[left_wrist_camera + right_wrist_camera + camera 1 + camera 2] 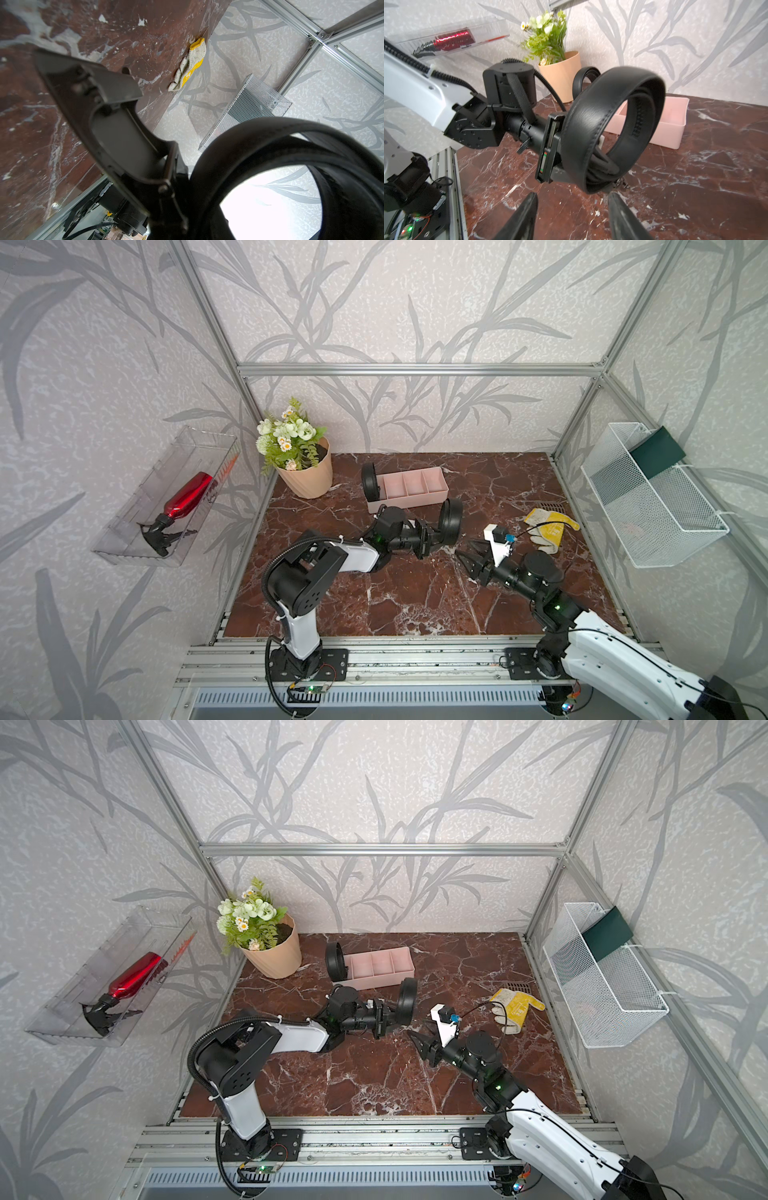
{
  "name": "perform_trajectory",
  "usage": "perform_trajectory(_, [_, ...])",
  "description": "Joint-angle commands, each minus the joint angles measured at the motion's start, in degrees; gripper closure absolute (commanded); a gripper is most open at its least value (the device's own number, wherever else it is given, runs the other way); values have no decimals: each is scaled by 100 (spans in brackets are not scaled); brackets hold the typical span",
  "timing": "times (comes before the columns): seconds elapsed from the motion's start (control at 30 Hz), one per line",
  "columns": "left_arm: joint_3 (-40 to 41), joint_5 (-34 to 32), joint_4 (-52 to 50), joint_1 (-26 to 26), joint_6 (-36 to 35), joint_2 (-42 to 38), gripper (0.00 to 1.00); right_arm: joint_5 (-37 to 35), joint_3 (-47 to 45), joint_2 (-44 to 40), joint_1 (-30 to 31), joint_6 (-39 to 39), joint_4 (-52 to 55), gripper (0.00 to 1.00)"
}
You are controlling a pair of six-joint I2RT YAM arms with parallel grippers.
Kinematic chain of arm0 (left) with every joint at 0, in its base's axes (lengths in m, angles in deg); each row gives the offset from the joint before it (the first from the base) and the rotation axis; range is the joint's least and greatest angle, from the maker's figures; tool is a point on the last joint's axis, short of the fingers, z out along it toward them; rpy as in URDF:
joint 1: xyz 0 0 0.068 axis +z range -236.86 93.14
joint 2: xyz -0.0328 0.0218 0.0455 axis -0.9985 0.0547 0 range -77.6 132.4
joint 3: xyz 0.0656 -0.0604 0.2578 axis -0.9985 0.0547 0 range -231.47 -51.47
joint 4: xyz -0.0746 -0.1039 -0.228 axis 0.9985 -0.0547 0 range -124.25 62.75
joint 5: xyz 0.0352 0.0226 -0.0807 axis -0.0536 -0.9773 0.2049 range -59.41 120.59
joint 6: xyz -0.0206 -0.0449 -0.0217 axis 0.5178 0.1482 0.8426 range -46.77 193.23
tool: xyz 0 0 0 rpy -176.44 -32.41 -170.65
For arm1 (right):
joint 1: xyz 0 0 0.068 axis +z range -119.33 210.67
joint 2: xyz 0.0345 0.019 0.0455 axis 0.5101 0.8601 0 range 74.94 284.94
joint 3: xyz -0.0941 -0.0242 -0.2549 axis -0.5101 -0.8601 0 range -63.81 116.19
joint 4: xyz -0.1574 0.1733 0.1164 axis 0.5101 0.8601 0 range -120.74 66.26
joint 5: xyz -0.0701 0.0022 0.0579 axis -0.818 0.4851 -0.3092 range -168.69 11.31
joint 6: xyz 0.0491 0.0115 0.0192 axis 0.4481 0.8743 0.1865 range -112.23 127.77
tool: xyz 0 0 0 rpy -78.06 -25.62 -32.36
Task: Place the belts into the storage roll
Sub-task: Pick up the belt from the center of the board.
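Belts: left gripper is pinching one coiled belt mid-frame, just below-right of the storage roll, other belt is leaning at its left end, right gripper is idling half-open, empty; coil could spring loose.

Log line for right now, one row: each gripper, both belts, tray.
left gripper: shut on coiled belt, lifted | right gripper: open, empty | second belt: in storage roll end compartment | other compartments empty
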Motion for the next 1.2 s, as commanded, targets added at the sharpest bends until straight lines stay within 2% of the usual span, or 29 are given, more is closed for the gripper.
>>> perform_trajectory(0.0, [-29, 69, 616, 7, 341, -260, 100, 647, 233, 218, -200, -41, -284, 44])
perform_trajectory(0.17, [11, 52, 638, 2, 361, -333, 100, 1337, 244, 755, -544, 240, -929, 44])
perform_trajectory(0.3, [-8, 83, 641, -27, 359, -333, 100, 1842, 404, 1411, -592, 423, -1506, 47])
perform_trajectory(0.63, [47, 90, 699, -132, 392, -343, 100, 2053, 828, 2514, -596, 498, -2343, 53])
perform_trajectory(0.8, [57, 87, 729, -133, 413, -370, 100, 2153, 856, 2644, -621, 495, -2380, 71])
perform_trajectory(0.87, [82, 84, 723, -126, 421, -361, 100, 2242, 865, 2684, -640, 512, -2375, 75])
perform_trajectory(1.0, [40, 79, 787, -127, 483, -333, 100, 2435, 869, 2706, -684, 472, -2248, 75])
perform_trajectory(1.17, [24, 79, 809, -128, 512, -332, 100, 2852, 876, 2878, -771, 434, -2138, 69])
